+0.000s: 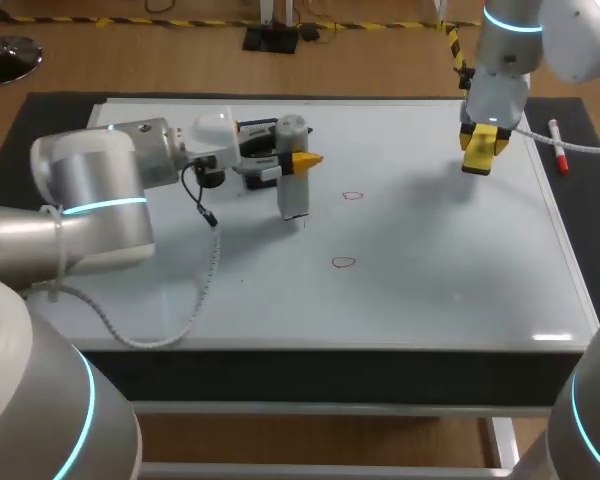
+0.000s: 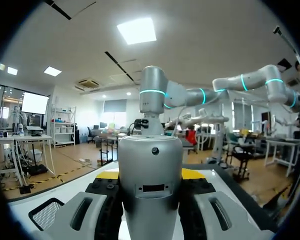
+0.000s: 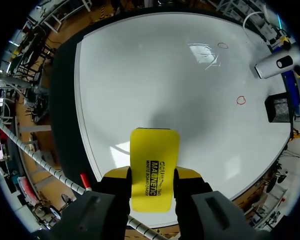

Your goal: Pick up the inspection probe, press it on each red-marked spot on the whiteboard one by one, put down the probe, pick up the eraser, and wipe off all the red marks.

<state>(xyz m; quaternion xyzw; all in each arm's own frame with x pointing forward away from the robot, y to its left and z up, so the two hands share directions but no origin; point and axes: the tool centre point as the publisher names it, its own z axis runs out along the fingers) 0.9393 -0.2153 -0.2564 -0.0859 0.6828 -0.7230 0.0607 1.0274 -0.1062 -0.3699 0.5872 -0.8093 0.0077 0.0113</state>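
Left gripper [image 1: 300, 160] is clenched on the inspection probe [image 1: 293, 195], held upright with its lower end above the whiteboard [image 1: 430, 260] near the far red mark [image 1: 352, 196], probably lining up a press. Right gripper [image 3: 154, 176] grasps the yellow eraser [image 3: 155, 150] above the board's far right corner, apparently ready for wiping and out of the probe's way.

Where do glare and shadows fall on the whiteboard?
Head view: a soft shadow lies on the whiteboard beside the right gripper. Right wrist view: ceiling-light glare sits near one red mark; the eraser casts a shadow ahead.
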